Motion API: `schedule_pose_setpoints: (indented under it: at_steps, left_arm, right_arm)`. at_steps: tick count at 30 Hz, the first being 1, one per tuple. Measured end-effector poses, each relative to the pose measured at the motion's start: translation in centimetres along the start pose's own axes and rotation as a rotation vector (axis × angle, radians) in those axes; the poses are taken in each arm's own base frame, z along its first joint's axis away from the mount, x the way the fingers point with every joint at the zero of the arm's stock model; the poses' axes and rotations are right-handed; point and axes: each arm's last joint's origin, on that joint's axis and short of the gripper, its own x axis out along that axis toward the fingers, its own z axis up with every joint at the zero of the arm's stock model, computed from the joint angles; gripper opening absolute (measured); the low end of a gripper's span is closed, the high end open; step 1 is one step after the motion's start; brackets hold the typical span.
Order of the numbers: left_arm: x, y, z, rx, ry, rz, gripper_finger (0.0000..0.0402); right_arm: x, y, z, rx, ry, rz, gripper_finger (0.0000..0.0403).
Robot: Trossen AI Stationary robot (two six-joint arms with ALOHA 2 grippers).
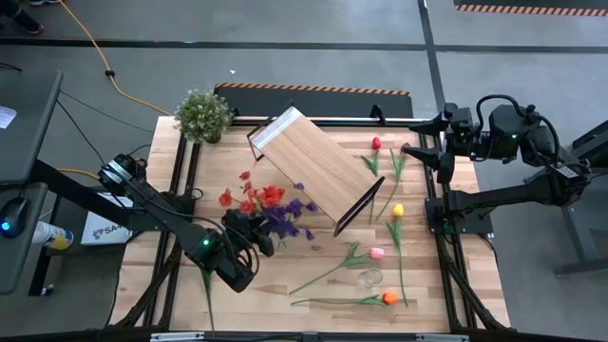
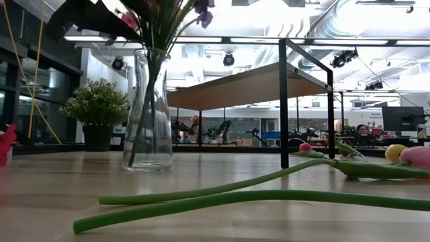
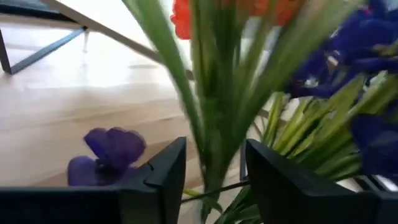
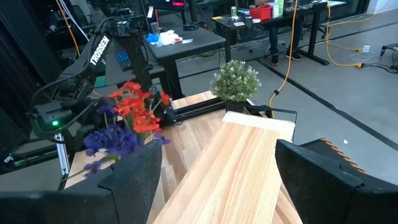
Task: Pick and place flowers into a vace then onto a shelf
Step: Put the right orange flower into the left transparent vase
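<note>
From above, the left tool (image 1: 249, 231) sits right at the bunch of red and purple flowers (image 1: 269, 204), beside the shelf (image 1: 313, 167); loose tulips (image 1: 377, 253) lie toward the right arm's side, stems running roughly along the tabletop (image 1: 171, 190). Down low, the bunch stands upright in a glass vase (image 2: 148, 114). Left wrist cam: fingers (image 3: 166, 171) part-open, stems between, looks like nothing's gripped. Right tool (image 4: 217, 180) hangs wide open, empty, and it's nearer the tulips.

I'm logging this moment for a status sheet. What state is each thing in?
Vase: upright, holding red and purple flowers.
Left gripper: open around the stems.
Right gripper: open, empty, high above the tulips, right of the shelf.
Shelf: standing, nothing on it.
Tulips: lying flat on the table.
Potted plant: upright.
</note>
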Motion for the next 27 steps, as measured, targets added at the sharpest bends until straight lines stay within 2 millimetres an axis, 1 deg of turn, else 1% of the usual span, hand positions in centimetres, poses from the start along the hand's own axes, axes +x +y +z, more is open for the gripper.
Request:
schedule_pose_setpoints:
  at_steps: [5,10,19,22,27]
  left_arm:
    - [0.00,0.04,-0.10,0.034,0.034,0.005,0.0219]
    - [-0.03,0.07,-0.08,0.065,0.043,0.006,0.0227]
    - [-0.03,0.12,-0.11,0.069,0.054,0.010,0.0227]
    - [-0.34,0.16,-0.32,0.076,0.075,0.003,0.0227]
    - [-0.94,0.05,-0.49,0.066,0.058,-0.023,0.0228]
  right_arm:
    - [-0.01,0.00,0.01,-0.002,0.000,0.000,0.0303]
    - [0.00,0.00,0.00,-0.007,0.000,0.000,0.0303]
    - [0.00,0.00,0.00,-0.025,0.000,0.000,0.0303]
    - [0.00,0.00,0.00,-0.025,0.000,0.000,0.0303]
    - [-0.01,0.00,0.00,-0.025,0.000,0.000,0.0303]
